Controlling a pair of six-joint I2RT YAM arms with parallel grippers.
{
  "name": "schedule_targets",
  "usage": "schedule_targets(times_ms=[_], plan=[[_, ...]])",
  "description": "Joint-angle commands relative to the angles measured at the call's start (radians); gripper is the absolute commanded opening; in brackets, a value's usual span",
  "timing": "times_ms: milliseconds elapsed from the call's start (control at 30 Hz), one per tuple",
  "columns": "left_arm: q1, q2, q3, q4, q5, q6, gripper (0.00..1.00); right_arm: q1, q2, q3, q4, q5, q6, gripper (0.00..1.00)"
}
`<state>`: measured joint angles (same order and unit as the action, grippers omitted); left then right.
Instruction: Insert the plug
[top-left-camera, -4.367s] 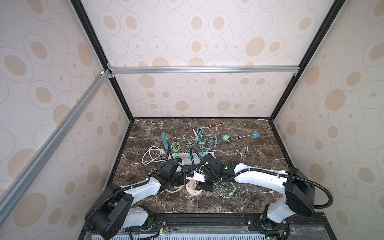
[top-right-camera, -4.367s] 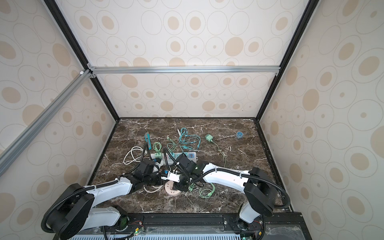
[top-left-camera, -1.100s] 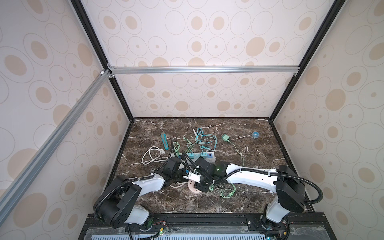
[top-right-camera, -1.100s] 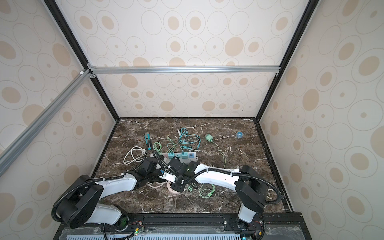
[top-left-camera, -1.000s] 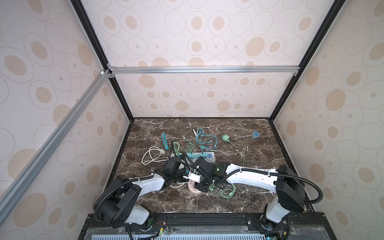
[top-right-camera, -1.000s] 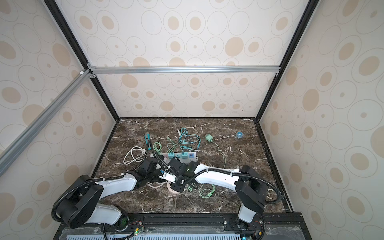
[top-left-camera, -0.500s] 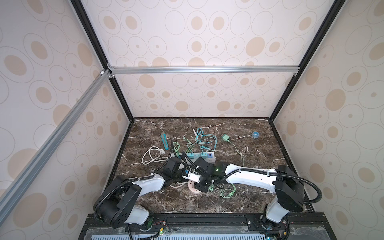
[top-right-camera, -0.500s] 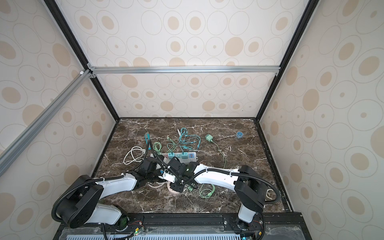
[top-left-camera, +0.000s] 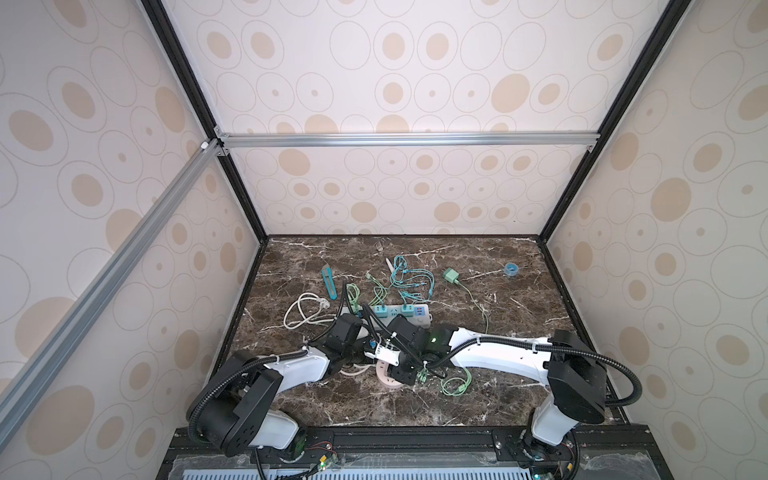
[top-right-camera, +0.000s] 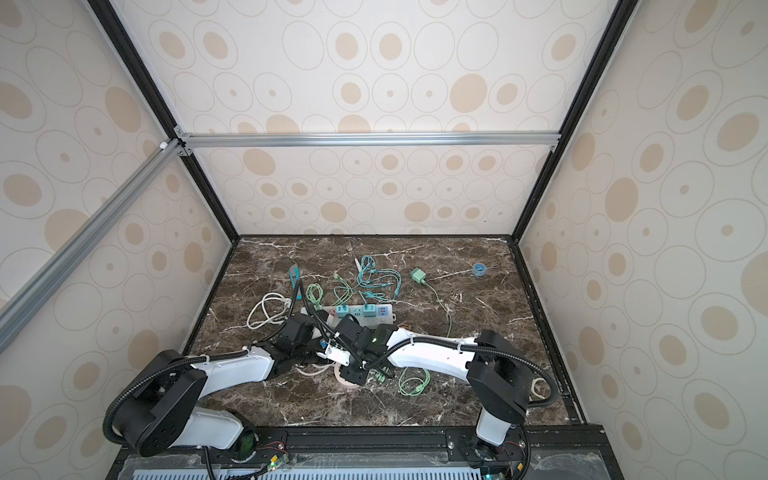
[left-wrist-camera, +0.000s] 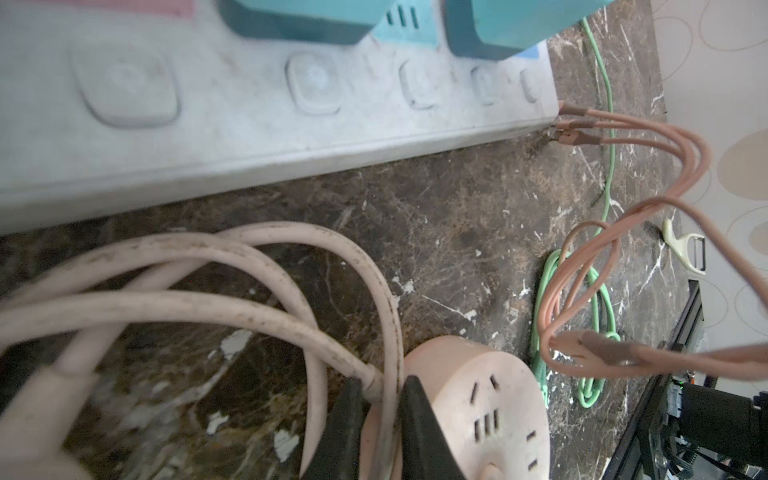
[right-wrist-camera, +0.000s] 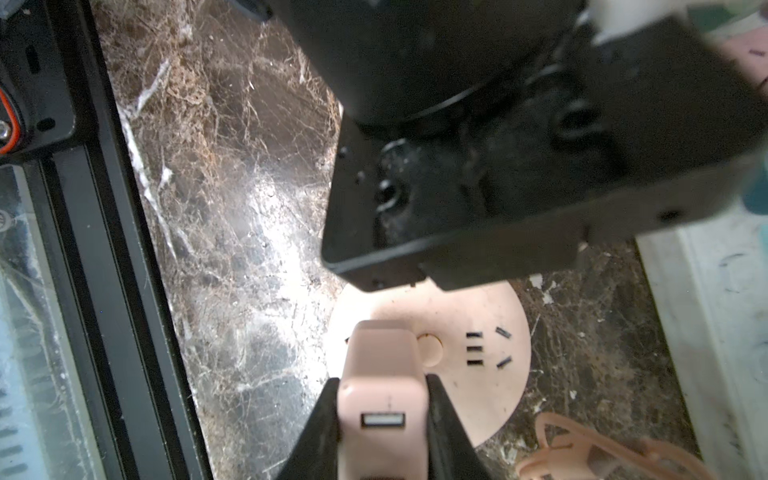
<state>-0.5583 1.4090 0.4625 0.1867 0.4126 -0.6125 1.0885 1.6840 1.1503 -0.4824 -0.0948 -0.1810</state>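
Dark marble counter, lower centre: right gripper clamping a pink square charger plug at the round pink socket, left gripper pinching its pale cord, where misaligned prongs could jam.

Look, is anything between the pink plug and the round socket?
Nothing visible. The right tool holds the pink plug over the round socket, its slots bare. The left tool pinches the cord at its rim.
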Motion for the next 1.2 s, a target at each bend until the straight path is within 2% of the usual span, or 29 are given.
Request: schedule_targets(times_ms=[0,700,1167], plan=[[-0.006,-0.008,-0.002,-0.009,-0.013,0.013,0.19,0.016,0.023,-0.008,-0.03,0.021,-0.012,0.0],[-0.007,-0.004,-0.001,-0.013,-0.016,0.016,0.19,0.028,0.038,-0.112,0.055,0.03,0.005,0.0],[-0.007,-0.021,-0.004,-0.024,-0.023,0.017,0.18,0.034,0.091,-0.1,0.021,0.045,0.001,0.0]])
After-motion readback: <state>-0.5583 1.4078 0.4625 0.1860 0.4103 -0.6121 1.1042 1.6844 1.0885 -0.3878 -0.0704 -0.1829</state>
